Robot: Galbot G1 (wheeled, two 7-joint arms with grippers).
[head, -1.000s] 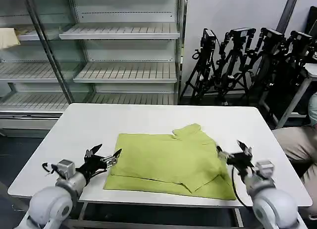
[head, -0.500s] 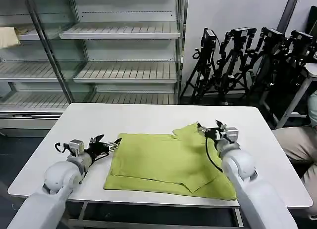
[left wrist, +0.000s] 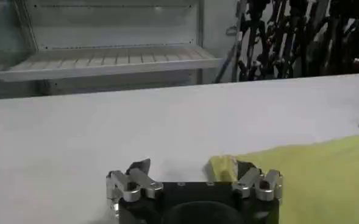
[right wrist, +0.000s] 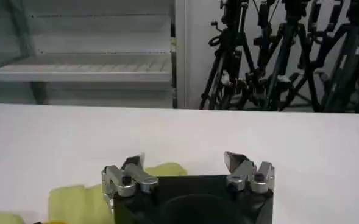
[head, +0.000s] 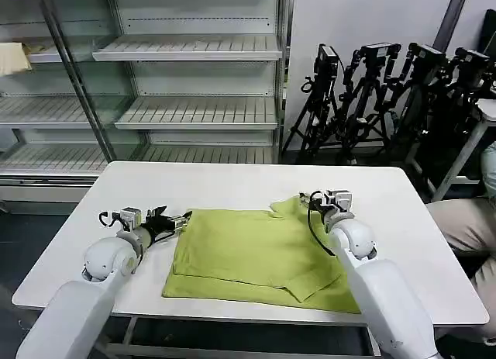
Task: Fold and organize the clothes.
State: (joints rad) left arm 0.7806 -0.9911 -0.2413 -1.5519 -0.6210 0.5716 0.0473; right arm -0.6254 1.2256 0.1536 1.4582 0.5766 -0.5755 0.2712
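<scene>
The lime-green T-shirt point(head: 256, 254) lies partly folded on the white table point(head: 232, 188), with a sleeve sticking out at its far right corner point(head: 291, 206). My left gripper point(head: 180, 219) is open at the shirt's far left corner; in the left wrist view that corner point(left wrist: 225, 165) lies against one fingertip of the left gripper point(left wrist: 194, 169). My right gripper point(head: 308, 198) is open at the sleeve's far edge. In the right wrist view the shirt's edge point(right wrist: 81, 198) lies beside one fingertip of the right gripper point(right wrist: 184, 161), with part of the sleeve between the fingers.
Metal shelving point(head: 186, 80) stands behind the table, with a pale cloth point(head: 14, 58) on a left shelf. Black tripods point(head: 387, 88) stand at the back right. A seated person's leg point(head: 465, 219) is at the right edge. Bare table lies beyond the shirt.
Both grippers have moved away from the near edge towards the shirt's far corners: the left one to the far left corner, the right one up to the sleeve. The shirt lies as before.
</scene>
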